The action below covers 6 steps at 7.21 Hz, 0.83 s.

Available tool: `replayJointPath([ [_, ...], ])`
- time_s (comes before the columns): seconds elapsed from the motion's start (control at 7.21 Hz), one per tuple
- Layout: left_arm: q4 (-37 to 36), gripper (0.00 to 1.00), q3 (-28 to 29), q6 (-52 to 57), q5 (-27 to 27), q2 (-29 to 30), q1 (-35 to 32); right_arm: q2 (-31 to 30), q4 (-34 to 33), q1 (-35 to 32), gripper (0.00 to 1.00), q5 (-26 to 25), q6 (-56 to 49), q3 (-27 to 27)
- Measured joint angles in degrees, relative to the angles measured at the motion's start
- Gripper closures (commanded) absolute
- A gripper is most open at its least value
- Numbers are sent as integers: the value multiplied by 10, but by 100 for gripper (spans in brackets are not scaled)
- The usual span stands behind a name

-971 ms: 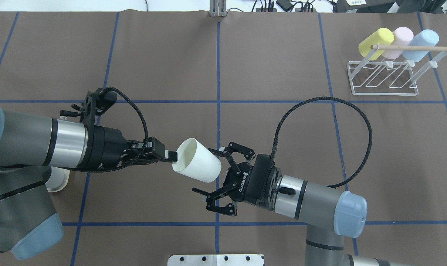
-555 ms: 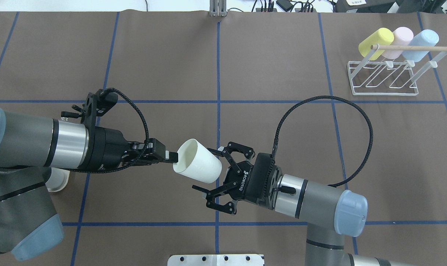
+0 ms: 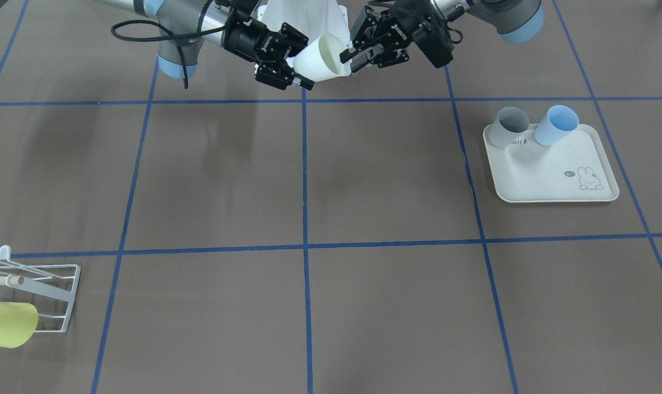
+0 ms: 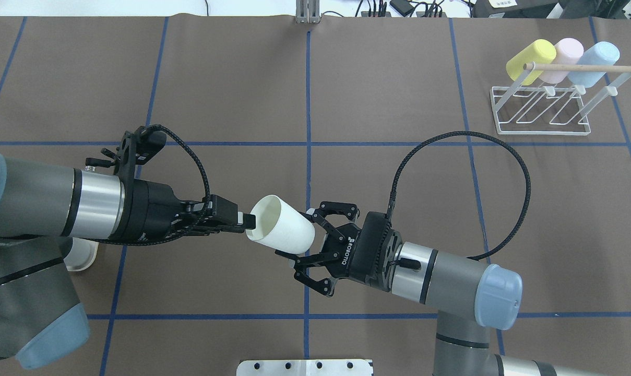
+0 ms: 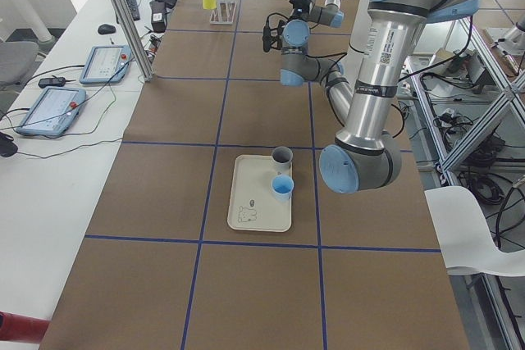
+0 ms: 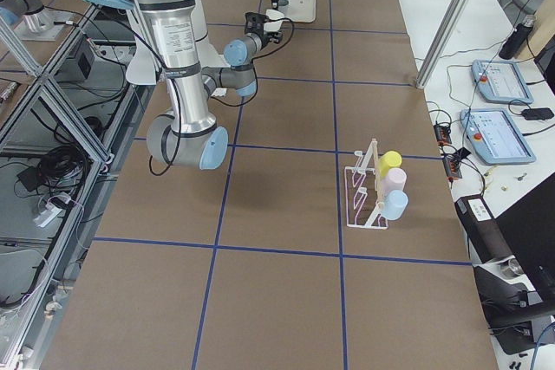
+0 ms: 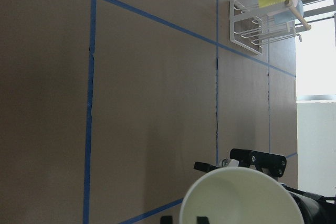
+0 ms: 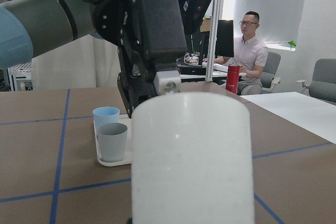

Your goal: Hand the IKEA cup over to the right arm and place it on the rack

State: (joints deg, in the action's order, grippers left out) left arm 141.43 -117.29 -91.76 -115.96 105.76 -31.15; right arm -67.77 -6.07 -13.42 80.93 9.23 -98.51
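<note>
White tapered cup (image 4: 281, 232): left tool (image 4: 247, 222) releasing rim, right tool (image 4: 297, 234) closed on base.

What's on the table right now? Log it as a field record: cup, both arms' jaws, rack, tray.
held item: white cup, sideways in the air between the arms
left arm: jaws opening at the cup's rim
right arm: jaws closed on the cup's closed end, gripping it
rack: yellow cup, pink cup and light blue cup on it
tray: grey cup and blue cup standing on it
handover: not finished
</note>
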Motion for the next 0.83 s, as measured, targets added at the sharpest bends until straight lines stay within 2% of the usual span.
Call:
replayJointPath([
  [0.14,-1,0,-1,1,-3,0,-2,0,-1,-1,94,0,0,0],
  [0.28,-7,0,-2,3,-5,-4,-6,-1,-8,-6,100,-1,0,0],
  [0.55,-40,0,-6,26,-6,-28,-28,-3,-47,-30,100,-2,0,-1],
  [0.83,-128,0,-36,123,-7,-78,-62,-24,-78,-46,100,-26,1,-3],
])
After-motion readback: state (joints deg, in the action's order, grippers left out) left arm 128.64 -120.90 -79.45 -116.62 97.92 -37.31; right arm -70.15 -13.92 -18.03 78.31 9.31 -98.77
